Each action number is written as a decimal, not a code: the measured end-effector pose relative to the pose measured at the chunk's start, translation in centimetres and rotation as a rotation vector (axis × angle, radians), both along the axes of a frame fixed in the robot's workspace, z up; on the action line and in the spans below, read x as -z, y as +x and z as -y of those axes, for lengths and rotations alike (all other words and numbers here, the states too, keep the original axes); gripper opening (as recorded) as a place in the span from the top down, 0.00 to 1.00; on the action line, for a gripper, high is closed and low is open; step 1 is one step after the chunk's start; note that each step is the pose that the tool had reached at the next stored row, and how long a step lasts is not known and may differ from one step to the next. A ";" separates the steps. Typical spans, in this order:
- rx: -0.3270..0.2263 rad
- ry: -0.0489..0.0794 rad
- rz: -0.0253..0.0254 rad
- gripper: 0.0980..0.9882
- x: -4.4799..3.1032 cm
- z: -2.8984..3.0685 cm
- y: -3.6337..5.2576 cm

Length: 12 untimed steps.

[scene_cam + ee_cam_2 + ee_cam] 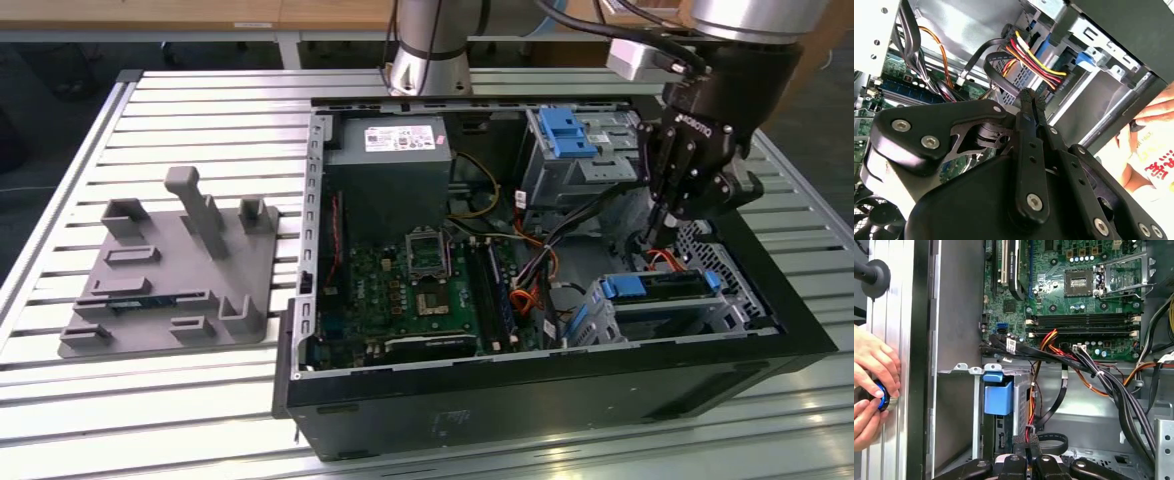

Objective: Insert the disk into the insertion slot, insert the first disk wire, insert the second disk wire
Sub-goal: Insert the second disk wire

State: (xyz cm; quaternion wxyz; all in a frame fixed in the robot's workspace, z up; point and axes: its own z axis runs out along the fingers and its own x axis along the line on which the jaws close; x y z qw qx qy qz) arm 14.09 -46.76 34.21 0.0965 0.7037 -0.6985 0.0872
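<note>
Inside open computer case (561,385), exterior view's right near corner: insertion slot (727,312) already holds disk (657,287). Gripper (1029,97) low beside it, fingers pinched together on wire connector (1027,439). Judged step: wire insertion; connector needs lining up with disk port.

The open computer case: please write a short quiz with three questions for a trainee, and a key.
1. True or false: the flat silver hard drive in its bright blue plastic carrier lies on the grey plate outside the black computer case.
2. The fingers of the black robot hand are: A) wide open, B) closed together, C) hidden behind the case wall.
3. In the first wrist view, what touches the small round blue object outside the case?

Key
1. False: the drive sits in the low silver sheet-metal cage inside the case.
2. B.
3. A person's fingers.
</note>
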 end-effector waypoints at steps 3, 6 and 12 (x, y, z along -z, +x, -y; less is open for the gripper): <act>0.000 0.007 0.0000 0.94 -0.11 0.59 -0.01; 0.000 0.026 0.0000 0.94 -0.12 1.18 -0.01; 0.000 0.069 0.0000 0.94 -0.12 2.25 -0.01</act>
